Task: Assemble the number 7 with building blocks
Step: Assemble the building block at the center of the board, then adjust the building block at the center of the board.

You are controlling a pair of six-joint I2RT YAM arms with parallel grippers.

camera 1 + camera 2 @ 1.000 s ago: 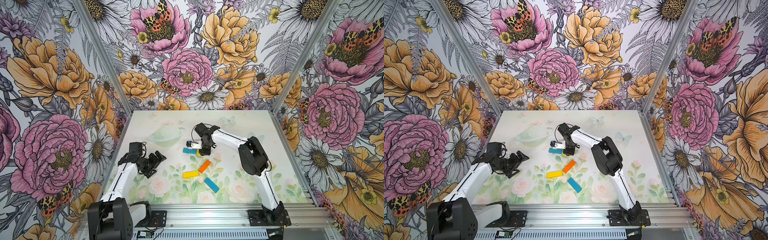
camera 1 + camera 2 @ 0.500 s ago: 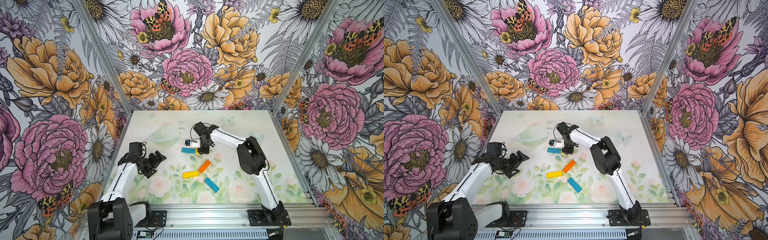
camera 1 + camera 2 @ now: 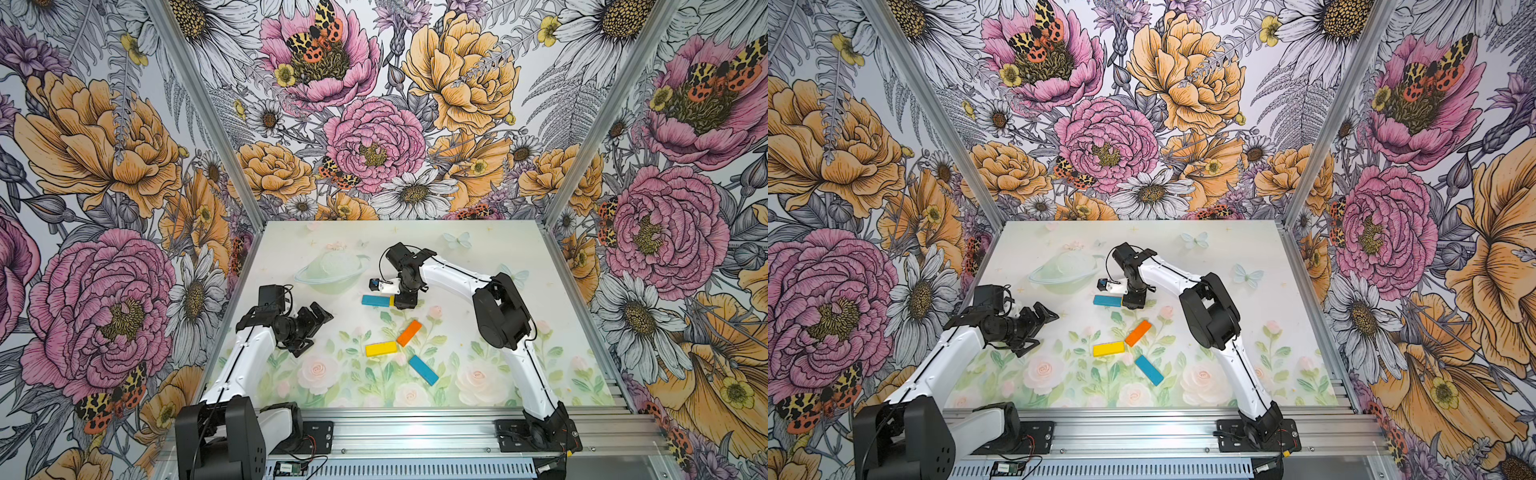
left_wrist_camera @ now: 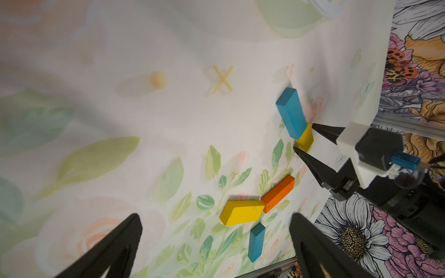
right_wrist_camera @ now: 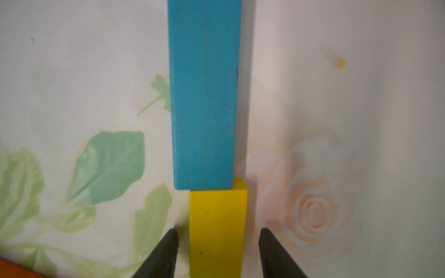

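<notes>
In both top views a blue block (image 3: 375, 300) lies flat on the mat, and a short yellow block (image 3: 391, 301) butts against its right end. My right gripper (image 5: 218, 230) is open and straddles the short yellow block (image 5: 218, 228), with a gap on each side. Nearer the front lie an orange block (image 3: 409, 333), a longer yellow block (image 3: 380, 349) touching its lower end, and a second blue block (image 3: 423, 370). My left gripper (image 3: 318, 332) hangs open at the left, holding nothing, well away from all blocks.
The flower-printed mat (image 3: 478, 257) is walled on three sides by floral panels. An aluminium rail (image 3: 415, 432) with both arm bases runs along the front. The right arm's elbow (image 3: 500, 316) rises to the right of the blocks.
My right gripper's jaws have parted from the short yellow block, which now rests on the mat against the blue block's end. The left arm has not moved.
</notes>
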